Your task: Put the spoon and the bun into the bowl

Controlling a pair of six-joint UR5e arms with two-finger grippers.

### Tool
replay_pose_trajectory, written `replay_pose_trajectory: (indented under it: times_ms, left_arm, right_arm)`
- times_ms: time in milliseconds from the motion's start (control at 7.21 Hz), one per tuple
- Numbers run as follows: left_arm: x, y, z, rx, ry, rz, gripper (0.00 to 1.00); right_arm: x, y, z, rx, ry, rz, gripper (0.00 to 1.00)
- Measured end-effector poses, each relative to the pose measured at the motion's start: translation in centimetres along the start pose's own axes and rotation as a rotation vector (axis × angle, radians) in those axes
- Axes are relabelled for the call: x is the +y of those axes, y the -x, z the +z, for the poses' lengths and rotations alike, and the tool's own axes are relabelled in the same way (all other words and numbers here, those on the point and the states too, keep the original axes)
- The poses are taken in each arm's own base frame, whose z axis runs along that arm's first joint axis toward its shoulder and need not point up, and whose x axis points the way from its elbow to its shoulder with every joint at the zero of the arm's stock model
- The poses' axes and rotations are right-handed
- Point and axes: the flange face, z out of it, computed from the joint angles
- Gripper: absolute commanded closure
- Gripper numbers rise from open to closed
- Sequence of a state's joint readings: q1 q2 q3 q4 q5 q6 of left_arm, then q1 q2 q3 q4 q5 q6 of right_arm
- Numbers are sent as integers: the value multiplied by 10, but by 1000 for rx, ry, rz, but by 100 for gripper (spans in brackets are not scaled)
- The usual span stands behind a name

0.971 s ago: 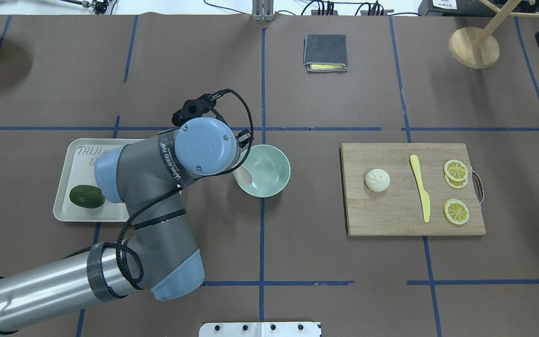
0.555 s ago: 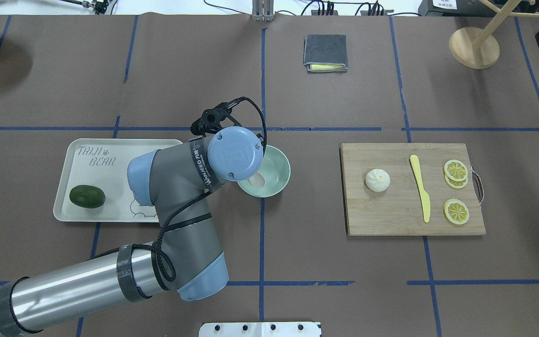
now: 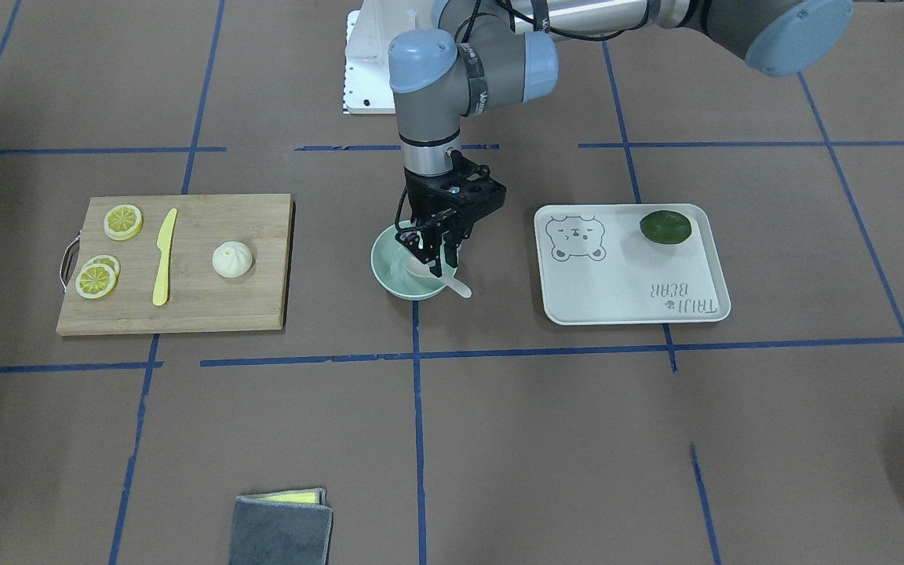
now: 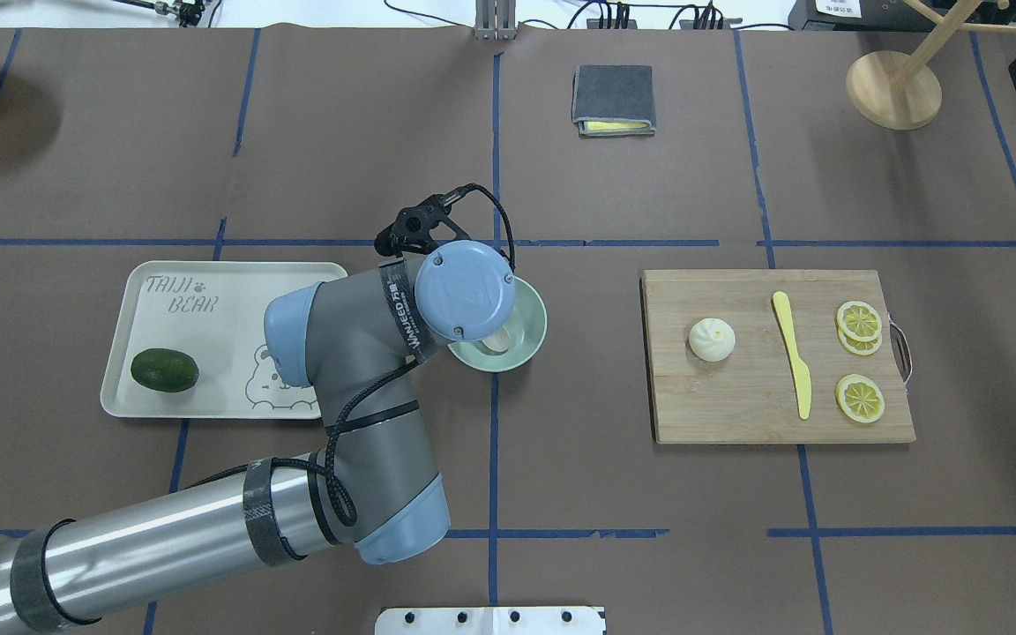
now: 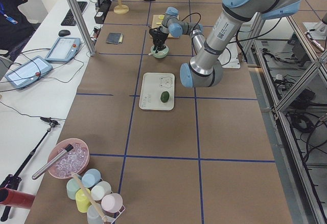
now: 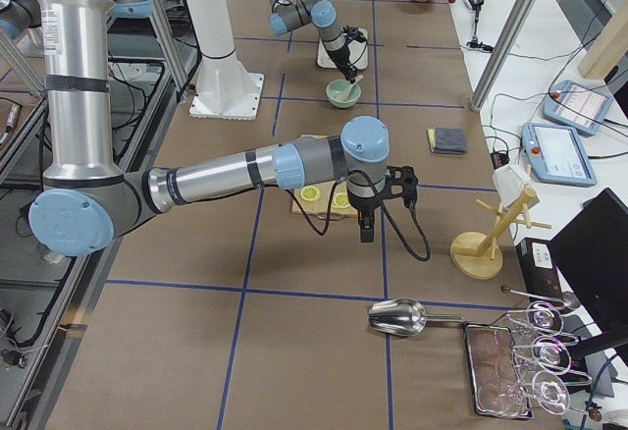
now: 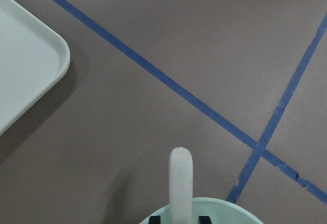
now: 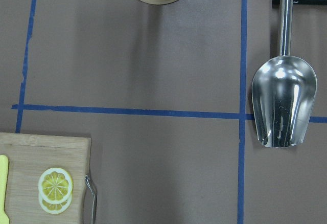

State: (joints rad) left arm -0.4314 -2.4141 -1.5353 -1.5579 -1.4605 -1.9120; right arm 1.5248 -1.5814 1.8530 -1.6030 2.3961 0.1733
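My left gripper [image 3: 435, 263] hangs over the mint-green bowl [image 4: 527, 342] at mid-table, its fingers reaching into it. It is opening around the off-white spoon [image 3: 456, 286]. The scoop is down in the bowl [image 4: 497, 339] and the handle [image 7: 180, 183] sticks out over the rim. The white bun [image 4: 712, 339] sits on the left part of the wooden cutting board [image 4: 737, 406], apart from both grippers. My right gripper [image 6: 366, 232] hovers above the table beyond the board's handle end; I cannot tell if it is open or shut.
A yellow knife [image 4: 793, 353] and lemon slices [image 4: 859, 399] lie on the board. A cream tray [image 4: 208, 353] with a green fruit [image 4: 164, 370] lies left of the bowl. A grey cloth [image 4: 613, 97], a wooden stand [image 4: 893, 88] and a metal scoop [image 8: 283, 101] lie further off.
My left arm has carried the spoon slightly rightward and down over the bowl, and the scoop now sits inside it. The bun and board have not moved.
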Motion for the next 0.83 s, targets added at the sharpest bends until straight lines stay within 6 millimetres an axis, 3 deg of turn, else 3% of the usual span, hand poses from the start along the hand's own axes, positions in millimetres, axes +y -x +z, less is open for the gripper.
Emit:
replay_pose_trajectory:
  times_ms: [277, 416, 555, 832]
  left_arm:
    - [-6, 8, -14, 28, 4, 88, 0]
    - [-16, 28, -33, 57, 17, 210, 0]
    - [-36, 52, -51, 66, 36, 368, 0]
    - [-101, 75, -71, 16, 73, 654, 0]
  right_arm:
    - [-1, 4, -3, -1, -8, -8, 0]
    - [-3, 14, -9, -4, -22, -30, 0]
    - [-6, 32, -14, -12, -40, -73, 0]
    - [-10, 81, -6, -48, -81, -115, 0]
